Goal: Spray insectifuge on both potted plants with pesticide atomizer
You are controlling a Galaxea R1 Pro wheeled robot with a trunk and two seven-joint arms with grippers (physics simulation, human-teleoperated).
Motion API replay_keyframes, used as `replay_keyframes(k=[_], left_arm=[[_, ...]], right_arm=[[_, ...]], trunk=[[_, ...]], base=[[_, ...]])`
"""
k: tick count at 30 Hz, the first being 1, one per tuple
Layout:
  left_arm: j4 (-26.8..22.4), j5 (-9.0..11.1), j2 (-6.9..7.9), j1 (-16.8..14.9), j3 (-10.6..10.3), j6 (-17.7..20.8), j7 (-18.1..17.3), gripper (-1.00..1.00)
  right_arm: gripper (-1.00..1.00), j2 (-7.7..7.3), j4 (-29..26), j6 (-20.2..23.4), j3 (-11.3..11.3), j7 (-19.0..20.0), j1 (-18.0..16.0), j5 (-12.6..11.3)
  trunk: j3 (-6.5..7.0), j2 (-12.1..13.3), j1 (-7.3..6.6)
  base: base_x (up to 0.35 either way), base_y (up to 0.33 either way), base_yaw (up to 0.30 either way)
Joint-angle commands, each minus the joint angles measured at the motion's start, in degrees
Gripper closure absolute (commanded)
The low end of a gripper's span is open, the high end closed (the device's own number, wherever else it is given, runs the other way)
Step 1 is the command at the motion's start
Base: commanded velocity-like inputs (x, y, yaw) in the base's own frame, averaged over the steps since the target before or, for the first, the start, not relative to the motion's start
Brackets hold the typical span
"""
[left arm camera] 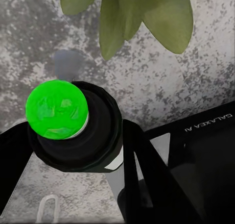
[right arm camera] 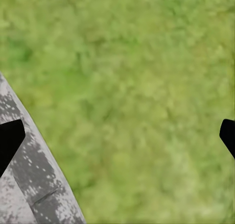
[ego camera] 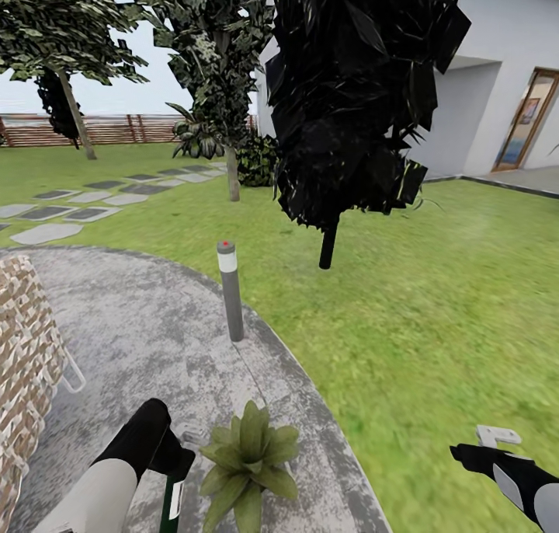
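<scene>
My left gripper [ego camera: 178, 457] is shut on the pesticide atomizer [ego camera: 172, 503], a dark green bottle with a white label, low over the grey patio [ego camera: 147, 331]. In the left wrist view the atomizer [left arm camera: 56, 110] shows end-on as a bright green disc in a black ring, with a black finger [left arm camera: 147, 170] on each side. One potted plant [ego camera: 248, 459], a low rosette of broad green leaves, sits just right of the bottle; its leaves [left arm camera: 142, 13] lie just past the bottle. Over the lawn to the right, my right gripper [ego camera: 497, 438] hangs open with nothing in it, its fingertips [right arm camera: 10, 140] wide apart.
A grey bollard lamp [ego camera: 230, 292] stands at the patio's edge beyond the plant. A wicker seat [ego camera: 23, 346] is at the left. A black-leaved tree [ego camera: 349, 98] rises on the lawn [ego camera: 435, 300] ahead, with stepping stones [ego camera: 93, 199], a wooden fence [ego camera: 109, 129] and the house [ego camera: 505, 74] behind.
</scene>
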Motion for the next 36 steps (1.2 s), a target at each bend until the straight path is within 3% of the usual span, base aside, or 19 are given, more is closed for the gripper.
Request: replay_keyframes(k=[1, 23, 26, 36], left_arm=[[-0.1, -0.6, -0.09, 0.0, 0.3, 0.2, -0.5, 1.00], [-0.1, -0.6, -0.09, 0.0, 0.1, 0.3, -0.5, 1.00], [-0.1, -0.6, -0.09, -0.1, 0.1, 0.3, -0.5, 1.00], [-0.1, -0.6, -0.09, 0.0, 0.1, 0.3, -0.5, 1.00]], right_arm=[[-1.00, -0.01, -0.1, 0.2, -0.4, 0.2, 0.0, -0.1], [-1.00, -0.01, -0.1, 0.2, -0.4, 0.3, 0.0, -0.1], [-1.00, -0.01, -0.1, 0.2, -0.4, 0.3, 0.0, -0.1], [-1.00, -0.01, -0.1, 0.2, -0.4, 0.2, 0.0, -0.1]], trunk=[[-0.08, 0.0, -0.01], [-1.56, 0.0, -0.01], [-2.37, -1.2, 0.65], [-3.27, -1.2, 0.65]], base=[[0.002, 0.001, 0.000], [0.000, 0.000, 0.000], [0.000, 0.000, 0.000], [0.000, 0.000, 0.000]])
